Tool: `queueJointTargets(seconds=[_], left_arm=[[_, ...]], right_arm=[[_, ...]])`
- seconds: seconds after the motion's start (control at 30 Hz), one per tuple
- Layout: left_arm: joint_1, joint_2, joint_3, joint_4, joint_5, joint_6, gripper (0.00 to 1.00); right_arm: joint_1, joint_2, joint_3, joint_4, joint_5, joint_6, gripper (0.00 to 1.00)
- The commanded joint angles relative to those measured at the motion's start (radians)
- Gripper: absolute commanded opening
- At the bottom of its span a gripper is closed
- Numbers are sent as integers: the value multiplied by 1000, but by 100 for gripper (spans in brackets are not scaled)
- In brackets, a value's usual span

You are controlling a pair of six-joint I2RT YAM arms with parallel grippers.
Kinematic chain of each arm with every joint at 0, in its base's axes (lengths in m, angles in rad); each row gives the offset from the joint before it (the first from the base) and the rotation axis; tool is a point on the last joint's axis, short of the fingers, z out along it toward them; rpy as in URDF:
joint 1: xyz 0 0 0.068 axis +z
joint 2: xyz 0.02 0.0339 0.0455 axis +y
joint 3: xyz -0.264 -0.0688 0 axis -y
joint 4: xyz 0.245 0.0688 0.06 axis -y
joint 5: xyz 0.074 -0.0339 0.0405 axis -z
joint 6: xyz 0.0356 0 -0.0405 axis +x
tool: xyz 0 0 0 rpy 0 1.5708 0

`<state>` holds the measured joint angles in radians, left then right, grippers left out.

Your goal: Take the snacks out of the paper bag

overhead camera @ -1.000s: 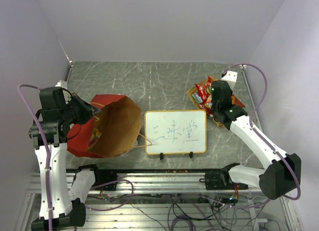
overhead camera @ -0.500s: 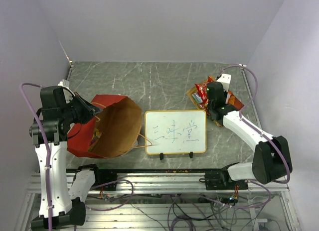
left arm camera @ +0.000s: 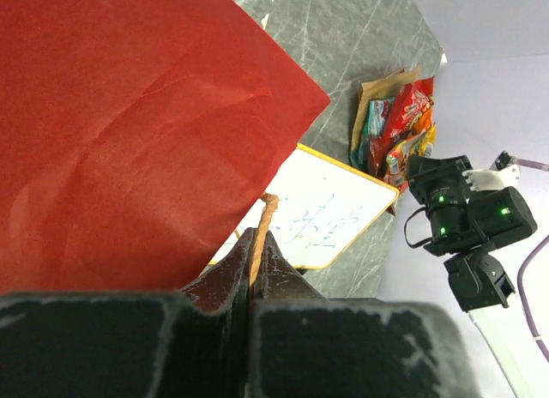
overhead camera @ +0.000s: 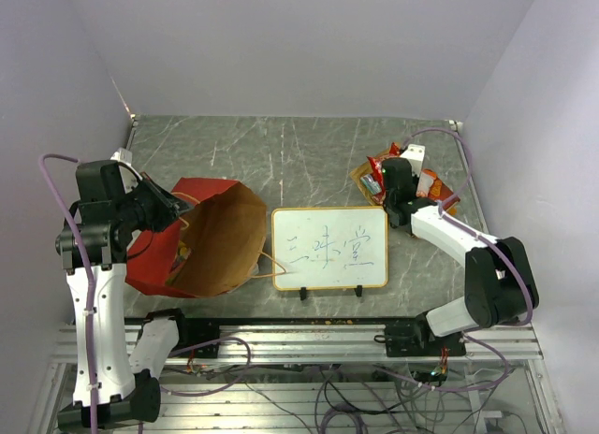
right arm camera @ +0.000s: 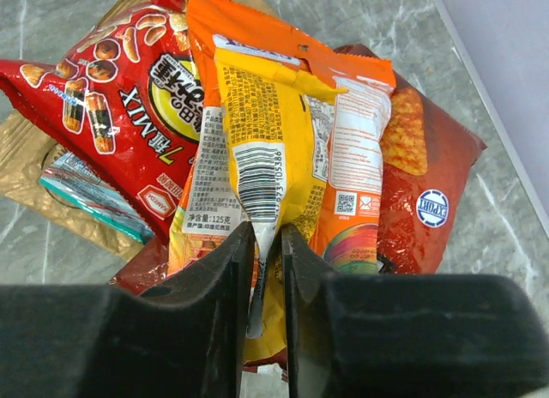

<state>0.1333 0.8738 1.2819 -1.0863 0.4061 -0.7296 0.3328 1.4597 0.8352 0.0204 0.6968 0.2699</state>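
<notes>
Left claw (left arm camera: 255,248) is closed tight on the handle (left arm camera: 268,211) of the paper bag (left arm camera: 129,132), which lies open-mouthed at the left of the counter (overhead camera: 281,153). Right claw (right arm camera: 267,248) is letting go of the yellow packet (right arm camera: 262,132) atop the snack pile (right arm camera: 120,89), far right.

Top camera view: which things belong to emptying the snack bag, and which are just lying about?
Job: paper bag, its handle in the left pincer; snack pile; yellow packet being let go by the right pincer.
Lying about: whiteboard.
</notes>
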Motion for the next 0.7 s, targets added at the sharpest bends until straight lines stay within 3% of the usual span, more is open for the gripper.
queueJointTargets(seconds=[0.0, 0.23, 0.53, 0.67], left_arm=[[-6, -7, 26, 18, 19, 22, 7], [-5, -10, 18, 25, 15, 15, 7], [-6, -13, 9, 32, 19, 7, 7], [-5, -8, 20, 22, 12, 11, 7]], right_arm=[[-8, 6, 14, -11, -21, 10, 26], [-8, -68, 42, -75, -52, -26, 56], [-8, -92, 45, -64, -64, -94, 69], [-3, -94, 78, -59, -176, -184, 78]])
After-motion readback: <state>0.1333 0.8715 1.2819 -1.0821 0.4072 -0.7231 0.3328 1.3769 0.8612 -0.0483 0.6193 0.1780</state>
